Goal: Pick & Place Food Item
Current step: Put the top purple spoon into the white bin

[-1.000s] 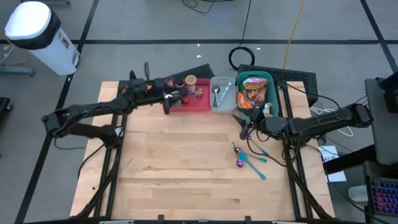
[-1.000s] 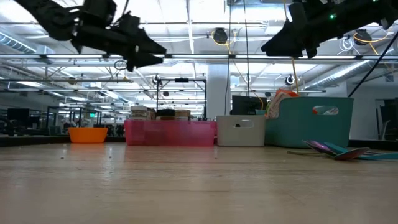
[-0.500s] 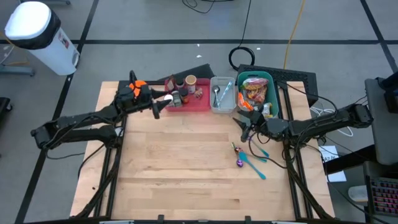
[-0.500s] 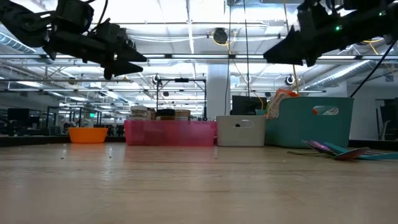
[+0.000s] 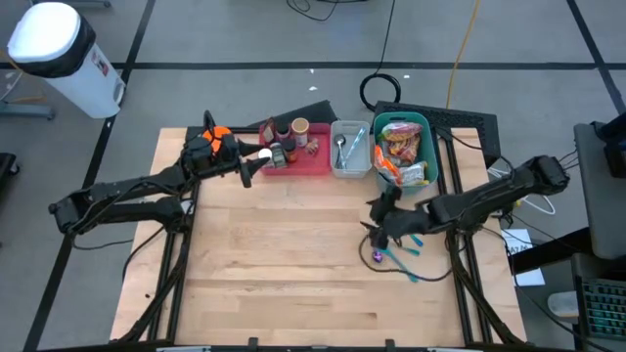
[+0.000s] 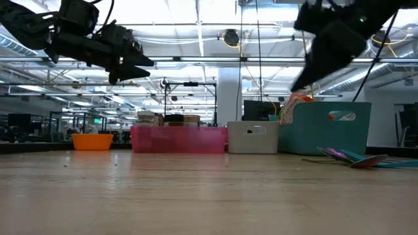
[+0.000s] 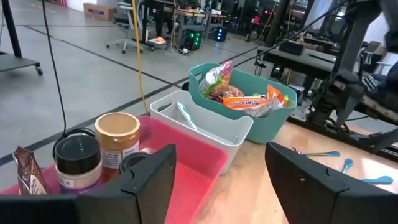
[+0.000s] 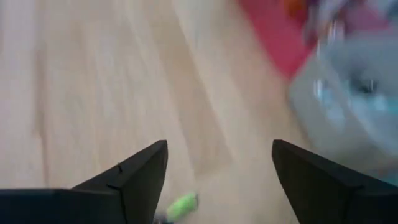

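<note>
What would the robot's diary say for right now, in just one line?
left gripper: open, empty, by red tray | right gripper: open, empty, above table near spoons | teal bin: holds snack packets

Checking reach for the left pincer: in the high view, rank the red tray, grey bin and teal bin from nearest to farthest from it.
From the left pincer:
1. Red tray, beside it at the table's back edge.
2. Grey bin, right of the tray.
3. Teal bin, farthest right.

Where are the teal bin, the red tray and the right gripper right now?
teal bin [image 5: 400, 120]: high view, on its far rim.
red tray [image 5: 313, 162]: high view, on the bare floor near its front edge.
right gripper [image 5: 375, 217]: high view, midway between its open fingertips, above the table.
</note>
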Robot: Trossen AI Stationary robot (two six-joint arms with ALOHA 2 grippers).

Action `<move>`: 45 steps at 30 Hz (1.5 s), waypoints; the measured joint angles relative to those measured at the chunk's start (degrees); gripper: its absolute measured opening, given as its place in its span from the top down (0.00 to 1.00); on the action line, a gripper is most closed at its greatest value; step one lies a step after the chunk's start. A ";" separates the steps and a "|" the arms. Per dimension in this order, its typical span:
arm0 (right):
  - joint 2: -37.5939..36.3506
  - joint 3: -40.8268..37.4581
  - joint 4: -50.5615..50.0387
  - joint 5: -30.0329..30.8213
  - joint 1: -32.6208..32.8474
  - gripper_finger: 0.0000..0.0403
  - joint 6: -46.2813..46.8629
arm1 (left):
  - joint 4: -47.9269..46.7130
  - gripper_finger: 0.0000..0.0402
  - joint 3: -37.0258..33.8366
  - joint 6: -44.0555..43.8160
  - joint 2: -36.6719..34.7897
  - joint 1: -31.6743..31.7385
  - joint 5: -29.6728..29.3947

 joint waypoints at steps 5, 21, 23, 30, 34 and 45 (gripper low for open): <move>4.11 3.45 -19.46 -4.59 1.28 0.29 14.26 | -0.19 0.36 0.00 0.24 0.00 -0.16 -0.07; 4.15 -5.73 -25.23 -6.94 1.35 0.40 32.14 | -0.17 0.36 0.00 0.66 0.02 -0.18 -0.11; 4.17 -7.41 -23.99 -4.60 1.33 0.41 33.19 | -0.17 0.36 0.00 0.66 0.02 -0.18 -0.11; 4.15 -11.80 -21.56 -1.02 1.31 0.44 37.93 | -0.24 0.36 0.00 0.64 0.02 -0.18 -0.09; 4.15 -15.08 -14.34 -1.20 1.29 0.46 37.79 | -0.24 0.36 0.00 0.63 0.02 -0.18 -0.11; 3.98 -21.58 1.09 -1.12 1.02 0.49 34.80 | -0.24 0.36 0.00 0.63 0.02 -0.16 -0.13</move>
